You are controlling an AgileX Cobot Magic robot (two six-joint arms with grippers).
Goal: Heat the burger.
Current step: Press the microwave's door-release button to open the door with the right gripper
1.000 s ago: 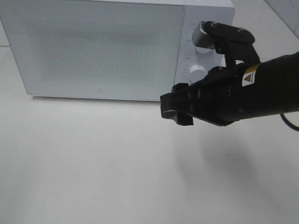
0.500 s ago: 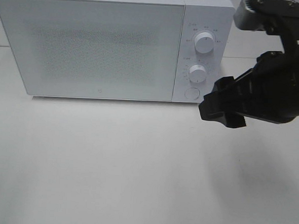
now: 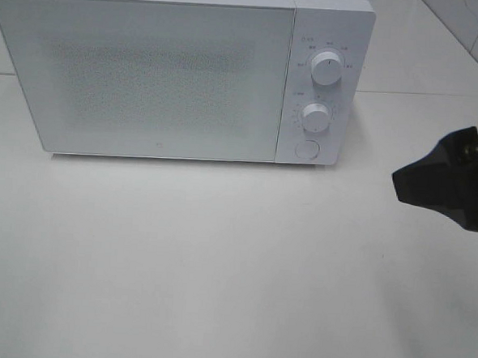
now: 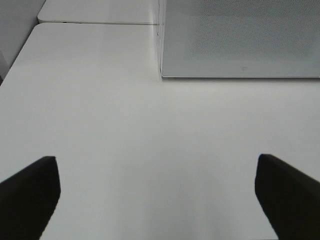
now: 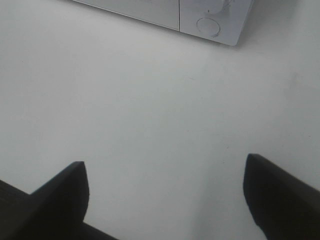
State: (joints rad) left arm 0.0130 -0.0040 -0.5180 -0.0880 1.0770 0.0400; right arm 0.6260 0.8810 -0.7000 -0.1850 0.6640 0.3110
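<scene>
The burger is out of view in every frame. A white microwave (image 3: 164, 77) stands at the back of the table with its door shut, so its inside is hidden. My right gripper (image 3: 417, 180) hovers at the right edge of the high view, right of the microwave's control panel. In the right wrist view the right gripper (image 5: 165, 165) is open over bare table with nothing between its fingers. My left gripper (image 4: 156, 160) is also open and empty, high over the table in front of the microwave's (image 4: 240, 40) left corner. The left arm does not show in the high view.
The microwave's panel carries an upper knob (image 3: 325, 68), a lower knob (image 3: 316, 117) and a round button (image 3: 306, 149); the button (image 5: 208, 26) also shows in the right wrist view. A white table (image 3: 217, 267) stretches in front. Tiled wall at far right.
My right gripper has drawn back to the right, away from the microwave's knobs and button, until most of the arm left the high view. The microwave stays shut.
</scene>
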